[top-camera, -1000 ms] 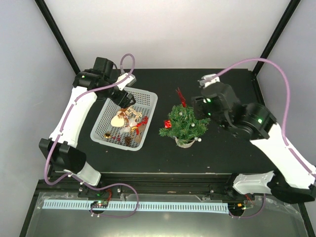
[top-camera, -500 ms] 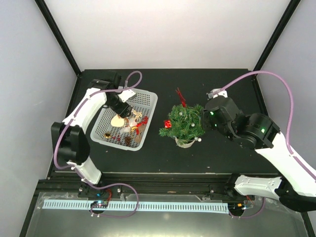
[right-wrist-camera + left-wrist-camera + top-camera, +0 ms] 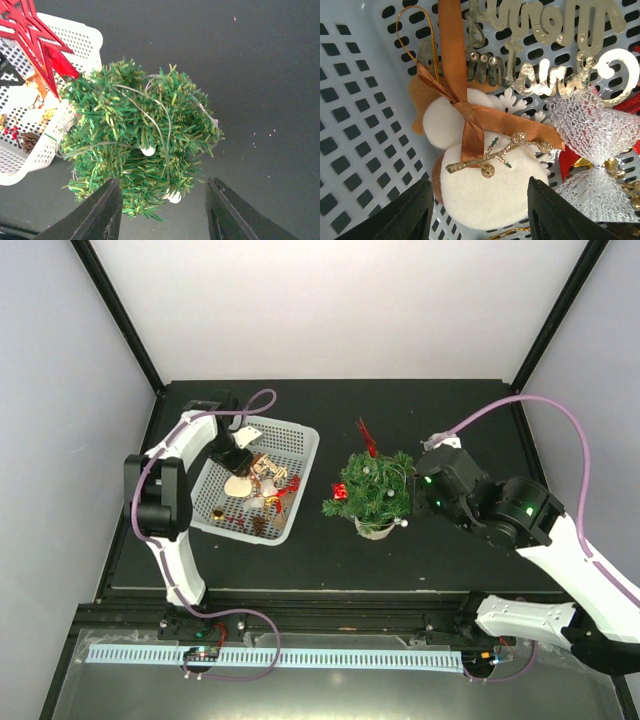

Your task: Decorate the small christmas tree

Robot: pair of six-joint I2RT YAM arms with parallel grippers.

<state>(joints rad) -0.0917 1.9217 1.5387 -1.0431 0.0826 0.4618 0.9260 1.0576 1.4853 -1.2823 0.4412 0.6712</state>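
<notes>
The small christmas tree (image 3: pixel 372 490) stands in a whitish pot (image 3: pixel 376 528) at mid-table, with a red star (image 3: pixel 367 435) on top and a red ornament (image 3: pixel 340 492) on its left side. In the right wrist view the tree (image 3: pixel 145 145) sits just ahead of my open, empty right gripper (image 3: pixel 162 200), which is at the tree's right side (image 3: pixel 418 485). My left gripper (image 3: pixel 240 455) is open inside the white mesh basket (image 3: pixel 300 438), its jaws either side of a white felt snowman ornament (image 3: pixel 485 195) with a brown ribbon.
The basket also holds a gold "Merry Christmas" sign (image 3: pixel 545 65), a white mesh bow (image 3: pixel 595 145), a pine cone (image 3: pixel 260 524) and red bits. The basket's corner (image 3: pixel 80 35) lies close to the tree's left. Black frame posts stand at the back corners.
My left arm has swung its elbow rightward and the gripper has come down into the basket over the snowman. My right gripper has come lower at the tree's right side.
</notes>
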